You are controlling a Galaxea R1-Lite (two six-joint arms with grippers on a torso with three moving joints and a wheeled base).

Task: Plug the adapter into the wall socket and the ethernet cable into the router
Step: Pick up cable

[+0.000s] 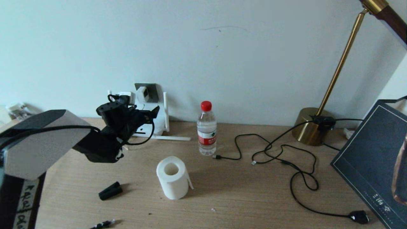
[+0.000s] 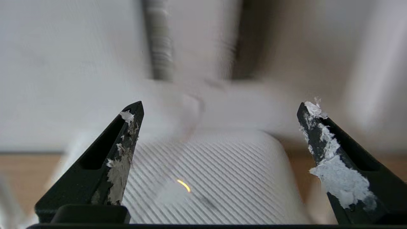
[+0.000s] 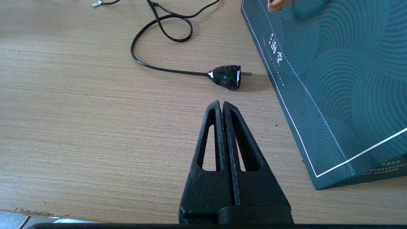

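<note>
Your left gripper point(image 2: 219, 127) sits at the bench's back-left, fingers point(image 2: 127, 152) spread wide and empty, straddling the router point(image 1: 157, 119) without touching it. Adapter point(image 1: 143, 94) looks seated in the wall socket point(image 1: 152, 90) just behind. Ethernet cable: can't pick it out near the ports. Risk: swing sideways and a finger clips an antenna point(image 1: 171, 138) or knocks the adapter loose. Right gripper point(image 3: 221, 106) is parked by the front-right edge, fingers pressed together, empty.

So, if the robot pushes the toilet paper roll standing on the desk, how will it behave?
The toilet paper roll stands on its end, so a low push would probably slide it on the wooden desk. A high push may tip it; then it could roll. It looks soft and light.
</note>
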